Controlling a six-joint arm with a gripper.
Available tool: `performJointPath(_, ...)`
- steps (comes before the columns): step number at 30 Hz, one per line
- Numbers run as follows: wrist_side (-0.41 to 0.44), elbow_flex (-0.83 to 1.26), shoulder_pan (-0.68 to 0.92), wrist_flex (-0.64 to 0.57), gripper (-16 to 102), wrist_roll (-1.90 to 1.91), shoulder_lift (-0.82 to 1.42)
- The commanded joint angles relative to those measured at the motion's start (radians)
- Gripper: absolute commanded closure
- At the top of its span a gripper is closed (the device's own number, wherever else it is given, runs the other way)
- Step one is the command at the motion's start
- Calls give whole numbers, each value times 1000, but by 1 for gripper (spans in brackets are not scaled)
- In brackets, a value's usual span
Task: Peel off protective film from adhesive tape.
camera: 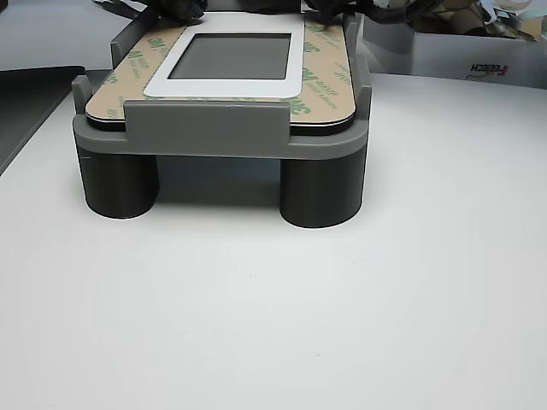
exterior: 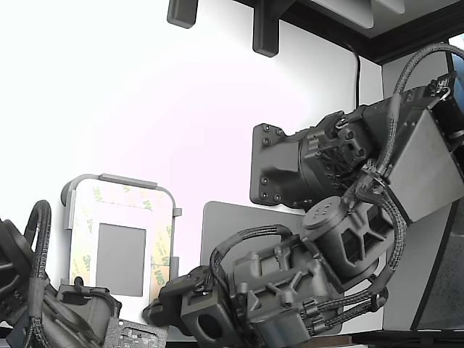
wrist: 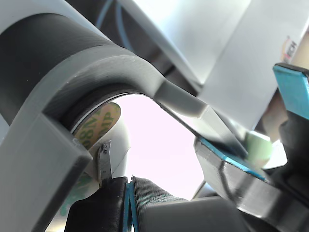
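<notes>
The plate (camera: 224, 85) is sitting up on a grey holder (camera: 220, 130), and that holder is lifting it clear of the white worktop (camera: 273, 299) on two round legs, which I'd judge is there to give an arm room to come in at the plate's edges from the side. The holder's raised lips are hugging the plate's rim, so the plate is likely staying put when something tugs at it. The film (camera: 325, 81), cream with green lettering, is lying flat along the plate's border, framing the grey square window (camera: 231, 55) in the middle; the tape itself is lying under that film and I can't pick it out separately. In the exterior view the same film (exterior: 162, 246) is running down the side of the plate nearest the big dark arm (exterior: 290, 283), and that arm is reaching low beside the holder, its tip pointing toward the holder's near corner. Up close in the wrist view, a thin dark finger (wrist: 104, 162) is standing right at the film (wrist: 99, 124) where it curves under the holder's grey arch, and my read is that it's hunting for an edge to catch. Whether the hand is pinching anything, I cannot tell: only that both fingers are showing, their tips pressed together. The film looks fully stuck down, so the peel seems not yet begun.
</notes>
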Motion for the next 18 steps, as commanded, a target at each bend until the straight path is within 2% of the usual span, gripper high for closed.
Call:
performJointPath(1, -3, -12, -23, -12, 96, -5, 12)
performJointPath(18, -18, -20, -49, -3, 96, -21, 11)
